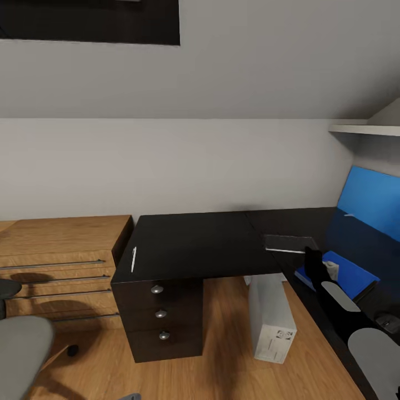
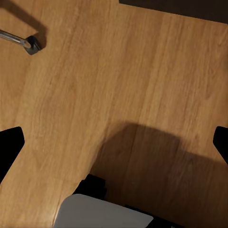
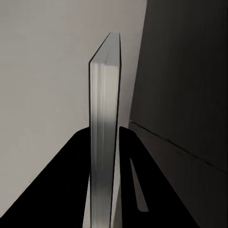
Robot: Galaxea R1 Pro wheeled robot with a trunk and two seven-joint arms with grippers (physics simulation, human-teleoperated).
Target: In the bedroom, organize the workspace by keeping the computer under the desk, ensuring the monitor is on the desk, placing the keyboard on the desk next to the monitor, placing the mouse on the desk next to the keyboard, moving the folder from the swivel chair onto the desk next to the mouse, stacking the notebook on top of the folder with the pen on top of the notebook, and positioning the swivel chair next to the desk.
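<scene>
Right tool point(image 3: 102, 190) clamps the notebook point(image 3: 104, 118) over the black desk point(image 1: 194, 244); left tool point(image 2: 114, 137) spread above wood floor point(image 2: 95, 85).

Wooden floor point(image 2: 118, 80) below, a chrome chair leg (caster-tipped) point(image 2: 21, 42), pincer point(image 2: 116, 142) fingers spread apart.

Head camera looks down across the desk point(image 1: 194, 244); left wrist faces floor point(image 2: 95, 95), right wrist close to the notebook point(image 3: 104, 142).

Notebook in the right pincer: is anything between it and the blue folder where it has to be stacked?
Nothing visible. The right pincer holds the notebook over the desk, just beside the folder, whose visible top is bare. The pen lies at the desk's far-left edge.
</scene>
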